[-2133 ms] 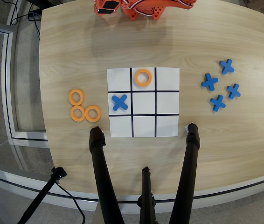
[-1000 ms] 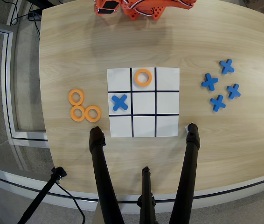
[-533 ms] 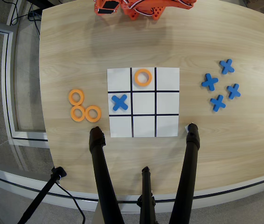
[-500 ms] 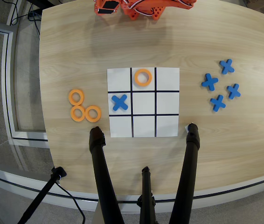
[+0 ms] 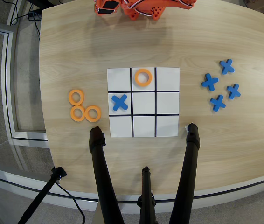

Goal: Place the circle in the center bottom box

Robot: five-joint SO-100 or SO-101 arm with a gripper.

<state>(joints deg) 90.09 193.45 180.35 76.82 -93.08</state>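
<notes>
An orange ring (image 5: 143,77) lies flat inside the middle cell (image 5: 143,70) of the grid's edge row nearest the orange robot, at the top of the overhead view. It sits within the black lines. The orange arm (image 5: 141,8) is folded at the table's far edge, well away from the grid and mostly cut off by the frame. Its fingers cannot be made out. Three more orange rings (image 5: 82,108) lie in a cluster on the wood to the left of the grid.
A blue cross (image 5: 119,102) lies in the left cell of the grid's middle row. Several blue crosses (image 5: 220,85) lie on the table to the right. Black tripod legs (image 5: 99,163) (image 5: 191,154) stand at the near edge, just below the grid (image 5: 167,126).
</notes>
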